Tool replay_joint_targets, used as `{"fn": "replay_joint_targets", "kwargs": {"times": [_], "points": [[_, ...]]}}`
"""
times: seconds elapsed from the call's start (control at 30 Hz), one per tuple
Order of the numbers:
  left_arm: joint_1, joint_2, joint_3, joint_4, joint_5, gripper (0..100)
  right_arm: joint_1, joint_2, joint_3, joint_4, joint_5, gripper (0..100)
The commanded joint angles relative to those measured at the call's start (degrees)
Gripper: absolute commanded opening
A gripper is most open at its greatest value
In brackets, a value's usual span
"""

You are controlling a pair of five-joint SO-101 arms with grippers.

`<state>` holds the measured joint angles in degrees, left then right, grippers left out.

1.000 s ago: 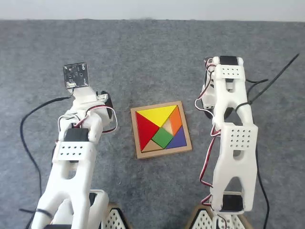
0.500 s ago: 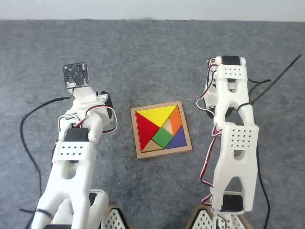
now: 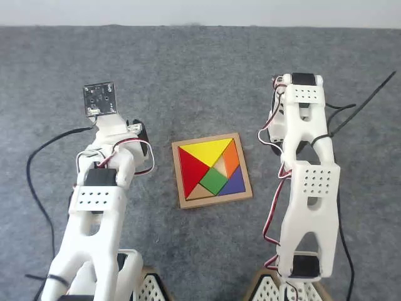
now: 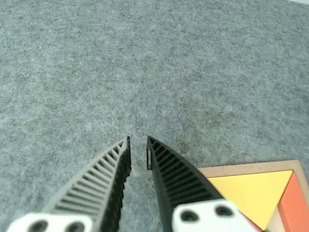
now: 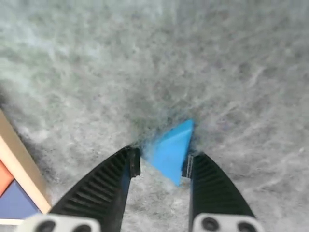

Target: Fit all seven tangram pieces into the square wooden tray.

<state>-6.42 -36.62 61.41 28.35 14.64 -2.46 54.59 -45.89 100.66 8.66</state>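
The square wooden tray [image 3: 207, 139] lies between the two arms. It holds yellow [image 3: 205, 152], red [image 3: 190, 168], orange [image 3: 230, 158], green [image 3: 215, 180] and purple [image 3: 234, 184] pieces, plus two wood-coloured triangular patches. A small blue triangle [image 5: 169, 150] lies on the carpet right of the tray. My right gripper [image 5: 161, 162] is down on the carpet, shut on that triangle, a finger touching each side. My left gripper [image 4: 138, 140] hangs over bare carpet beside the tray corner [image 4: 241, 169], shut with only a thin slit and nothing between its fingers.
Grey carpet covers the whole table. The left arm [image 3: 103, 182] stands left of the tray and the right arm [image 3: 307, 157] right of it. Black cables trail beside both arms. The tray's edge [image 5: 19, 164] is close to the right gripper.
The right arm shifted very slightly to the right a second ago and has held still since. The left arm and tray have not moved.
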Motion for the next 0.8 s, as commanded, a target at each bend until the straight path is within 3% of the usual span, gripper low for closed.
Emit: {"fn": "replay_joint_targets", "kwargs": {"times": [0.0, 0.27, 0.6, 0.77], "points": [[0.4, -0.6, -2.0, 0.8, -0.5, 5, -0.7, -7.1, 1.3, 2.4, 0.8, 12.6], [0.4, -0.6, -2.0, 0.8, -0.5, 5, -1.0, -22.0, 12.5, 2.3, 0.7, 12.6], [0.4, -0.6, -2.0, 0.8, -0.5, 5, -11.5, -39.3, 26.2, 1.8, -2.1, 12.6], [0.4, -0.6, -2.0, 0.8, -0.5, 5, -11.8, -40.4, 26.4, 1.1, -2.8, 12.6]]}}
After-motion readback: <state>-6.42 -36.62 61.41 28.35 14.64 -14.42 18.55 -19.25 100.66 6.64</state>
